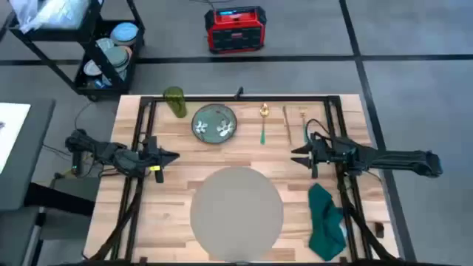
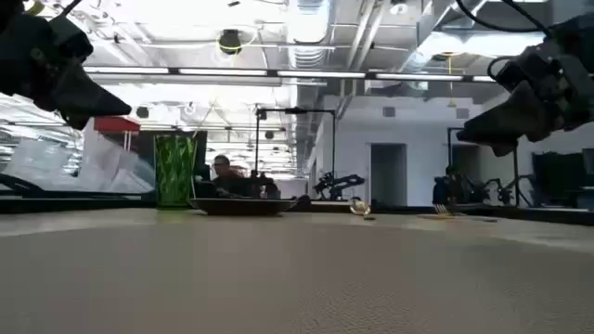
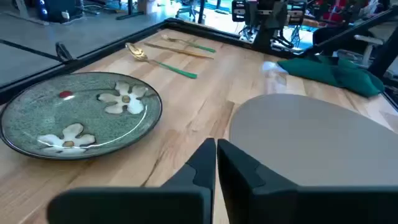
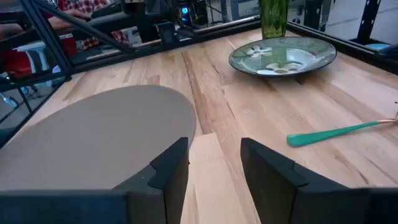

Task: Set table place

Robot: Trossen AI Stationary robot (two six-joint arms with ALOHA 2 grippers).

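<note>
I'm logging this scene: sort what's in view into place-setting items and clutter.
For the job: table, placemat, plate, green glass, cutlery, napkin, left gripper, right gripper.

Just about: cart, red box.

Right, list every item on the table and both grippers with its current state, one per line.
placemat: flat, bare
green plate: empty, beyond the placemat
green glass: upright
green napkin: crumpled beside the placemat
green-handled spoon: lying flat
left gripper: shut, empty
right gripper: open, empty
</note>
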